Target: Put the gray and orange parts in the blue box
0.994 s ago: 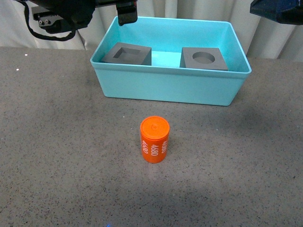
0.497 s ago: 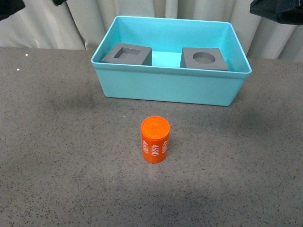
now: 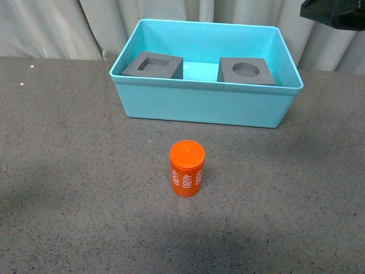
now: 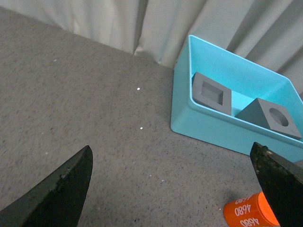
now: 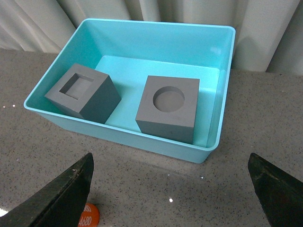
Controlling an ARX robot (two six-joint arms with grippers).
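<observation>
On the gray speckled surface (image 3: 68, 171), just in front of the box (image 3: 205, 108), the orange cylinder (image 3: 186, 169) stands upright on its end, apart from the box wall, with its white numerals facing the camera. It is the only part left outside. Both gray cubes already sit in the box, side by side with a gap between them: the square-recess cube (image 3: 154, 64) on the left and the round-recess cube (image 3: 246, 71) on the right.

The left claw (image 4: 170, 150) is spread wide and holds nothing. It hangs above the surface, with the cylinder showing only at the edge of its view. The right claw (image 5: 170, 158) is also spread wide and empty, looking down on the box, and only a sliver of orange shows at the edge of its view.

The cylinder looks like hard, smooth plastic, probably light and stiff, so it should take a firm pinch without deforming. Its curved wall is the risk: an off-centre squeeze could make it slip sideways, and a nudge could tip it over and set it rolling. The best hold is likely from above, with the fingers on opposite sides of the wall around mid-height and the flat top between them. Lifted high enough to clear the rim, it could be set in the gap between the cubes.
</observation>
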